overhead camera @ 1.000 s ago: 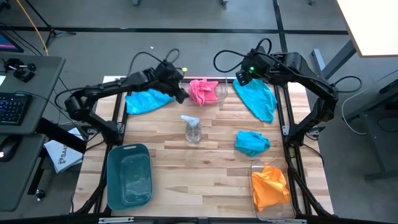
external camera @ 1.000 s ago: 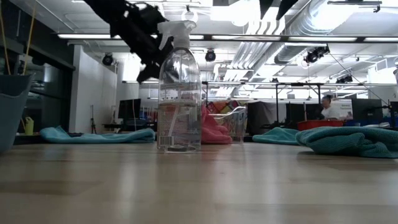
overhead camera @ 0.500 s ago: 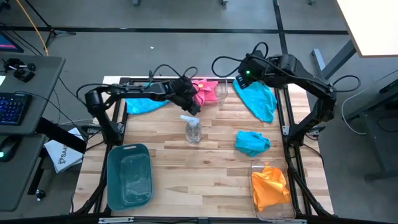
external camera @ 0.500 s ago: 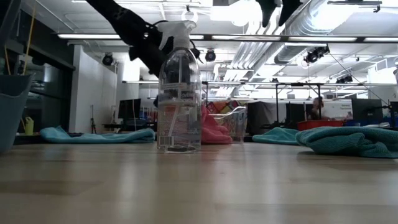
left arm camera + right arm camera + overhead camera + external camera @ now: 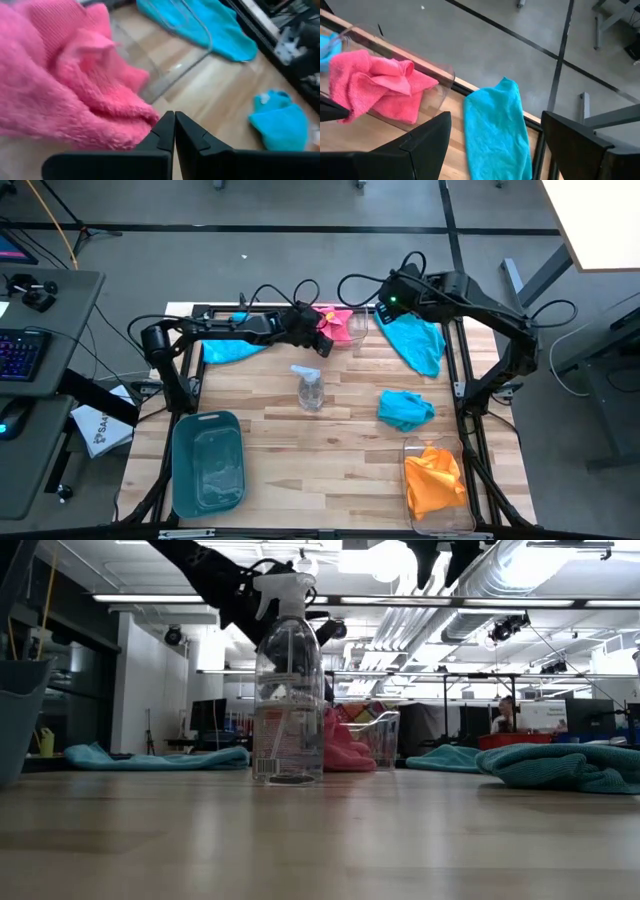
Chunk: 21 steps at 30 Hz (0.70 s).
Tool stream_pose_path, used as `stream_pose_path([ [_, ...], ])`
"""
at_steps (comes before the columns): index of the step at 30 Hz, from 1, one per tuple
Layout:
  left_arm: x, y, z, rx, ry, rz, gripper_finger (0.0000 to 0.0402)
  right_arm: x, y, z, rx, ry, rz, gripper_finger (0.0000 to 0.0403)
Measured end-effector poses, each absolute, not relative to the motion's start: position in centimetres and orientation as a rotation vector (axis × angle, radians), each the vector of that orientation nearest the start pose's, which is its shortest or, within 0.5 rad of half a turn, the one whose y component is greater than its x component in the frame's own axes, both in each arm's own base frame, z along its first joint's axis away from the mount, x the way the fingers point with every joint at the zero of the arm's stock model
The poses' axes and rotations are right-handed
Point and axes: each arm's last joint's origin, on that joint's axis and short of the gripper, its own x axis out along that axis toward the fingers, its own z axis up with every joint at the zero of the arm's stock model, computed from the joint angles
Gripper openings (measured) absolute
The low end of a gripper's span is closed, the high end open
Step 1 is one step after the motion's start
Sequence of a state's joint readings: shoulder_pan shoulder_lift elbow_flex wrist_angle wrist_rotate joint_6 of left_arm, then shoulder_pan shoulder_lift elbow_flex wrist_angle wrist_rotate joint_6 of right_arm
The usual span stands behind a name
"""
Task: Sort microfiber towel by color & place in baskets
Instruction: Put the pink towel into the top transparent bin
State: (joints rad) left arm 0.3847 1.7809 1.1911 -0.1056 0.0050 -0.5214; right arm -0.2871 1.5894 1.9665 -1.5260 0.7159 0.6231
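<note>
Left tool (image 5: pixel 174 131), fingers together, has reached the pink towel (image 5: pixel 333 321); right tool (image 5: pixel 495 145) gapes

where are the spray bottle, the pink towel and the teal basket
spray bottle (image 5: pixel 310 388), high view, on its clear body
pink towel (image 5: pixel 375 85), right wrist view, on the folded middle
teal basket (image 5: pixel 178 470), high view, on its left rim

A clear spray bottle (image 5: pixel 310 388) stands upright on the wooden table (image 5: pixel 330 470).
</note>
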Motion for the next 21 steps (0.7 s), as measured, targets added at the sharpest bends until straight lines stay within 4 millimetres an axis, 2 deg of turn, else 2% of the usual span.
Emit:
stream_pose_path([
  [8,36.8,14.0,23.3,-0.387,0.561,0.609,0.0000,25.2,-9.4,43.2,0.260,0.825,-1.200,0.0307],
  [11,36.9,12.9,25.4,-0.341,0.582,0.528,0.0000,25.2,-9.4,43.2,0.259,0.825,-1.200,0.0307],
  [13,37.2,11.7,27.2,-0.222,0.594,0.497,0.0000,25.2,-9.4,43.2,0.257,0.825,-1.202,0.0307],
  [14,37.1,11.1,27.4,-0.151,0.633,0.514,0.0000,25.2,-9.4,43.2,0.253,0.823,-1.206,0.0307],
  [17,37.4,9.8,26.3,-0.026,0.726,0.556,0.0000,25.2,-9.5,43.3,0.251,0.815,-1.211,0.0307],
  [21,38.4,9.0,25.0,-0.136,0.713,0.581,0.0000,25.3,-9.5,43.3,0.258,0.802,-1.212,0.0307],
])
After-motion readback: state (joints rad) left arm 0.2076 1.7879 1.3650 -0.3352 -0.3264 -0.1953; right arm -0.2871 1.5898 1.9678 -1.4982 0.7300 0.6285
